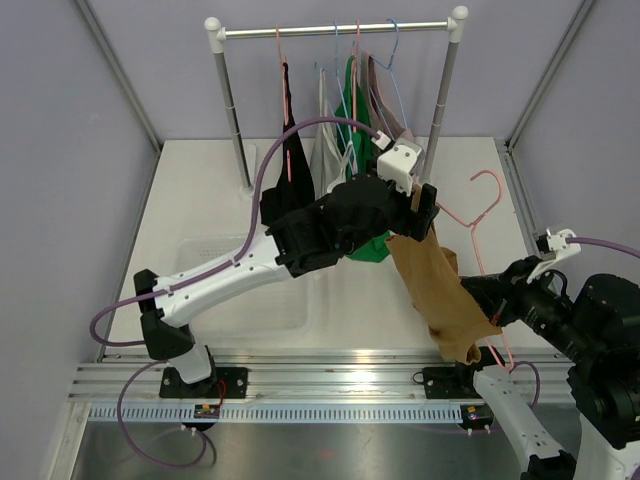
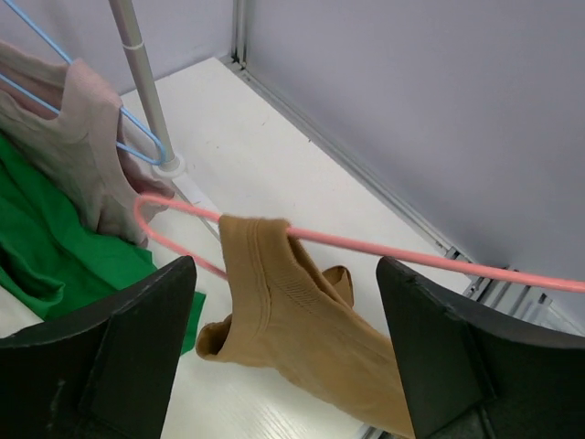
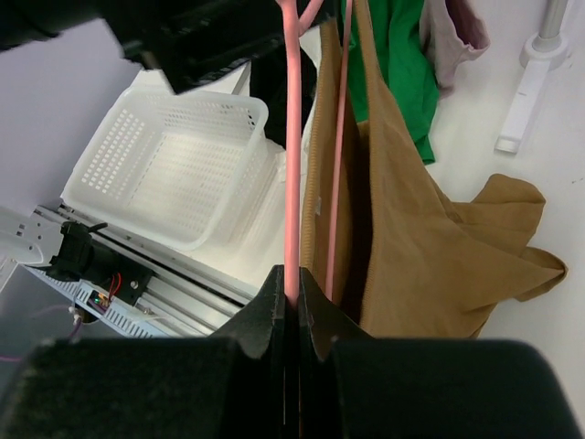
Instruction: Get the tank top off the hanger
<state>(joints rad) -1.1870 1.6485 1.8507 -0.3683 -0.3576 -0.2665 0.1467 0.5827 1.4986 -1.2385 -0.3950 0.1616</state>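
Seen from above, the left robot arm rises from the lower left of the frame and stretches toward the centre, over a white perforated plastic basket (image 1: 190,245) that sits on the white table (image 1: 200,170). At upper centre stands a metal clothes rail with white end caps (image 1: 335,30), carrying several garments on hangers, among them a bright green top (image 1: 350,100).

Just right of centre, the left gripper (image 1: 424,210) sits at the top of a tan ribbed tank top (image 1: 440,290). In its wrist camera the two black fingers (image 2: 101,357) stand wide apart. The tank top's strap is draped over a pink wire hanger (image 2: 411,251) in the gap between them, and neither finger touches it.

The tank top is on the hanger, one strap looped over the pink wire, its body drooping toward the lower right of the overhead view. The hanger's hook (image 1: 487,200) points to the upper right, clear of the rail.

At lower right, the right gripper (image 1: 495,318) is clamped shut on the hanger's pink wire, beside the hanging tan fabric.
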